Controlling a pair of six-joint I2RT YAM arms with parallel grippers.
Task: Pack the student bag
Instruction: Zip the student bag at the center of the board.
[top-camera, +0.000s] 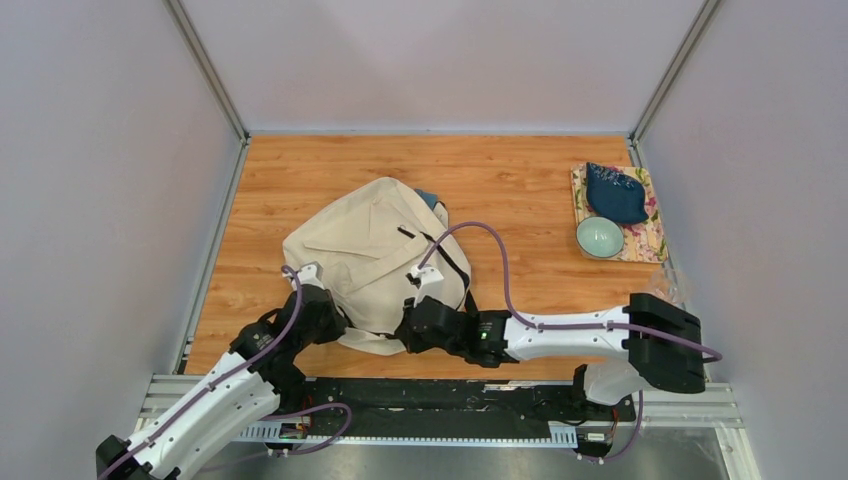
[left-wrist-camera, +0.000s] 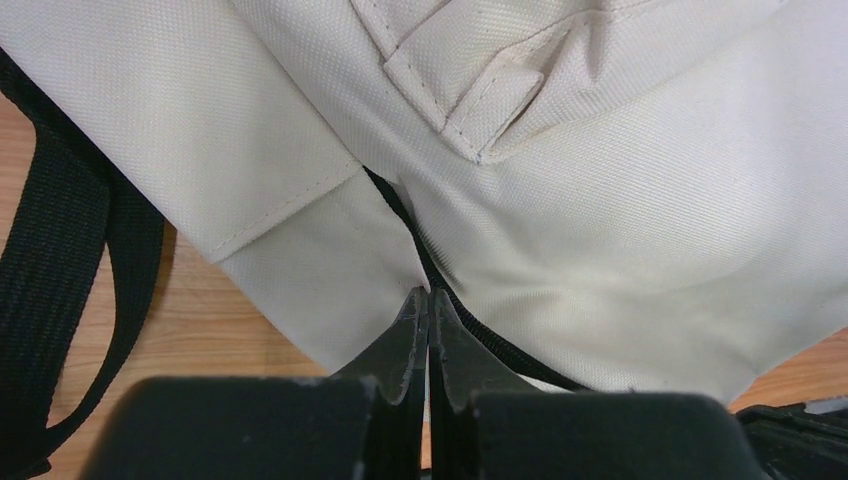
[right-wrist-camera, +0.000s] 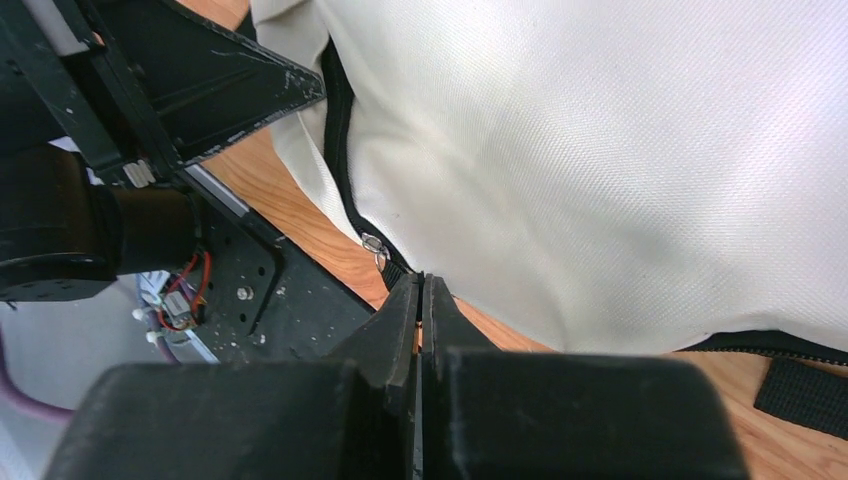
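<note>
Cream student bag (top-camera: 365, 250) looks zipped; left end effector (left-wrist-camera: 428, 300) and right end effector (right-wrist-camera: 420, 290) sit fully closed at its zipper (left-wrist-camera: 400, 215), hold unclear; we judge packing unstarted.

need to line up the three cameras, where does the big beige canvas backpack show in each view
Top external: the beige canvas backpack lies centre-left on the wooden table.
Left wrist: the backpack fills the top and right, above the shut left gripper.
Right wrist: the backpack fills the upper right, above the shut right gripper.
Shared landmark: the wooden table, visible in all three.
</note>
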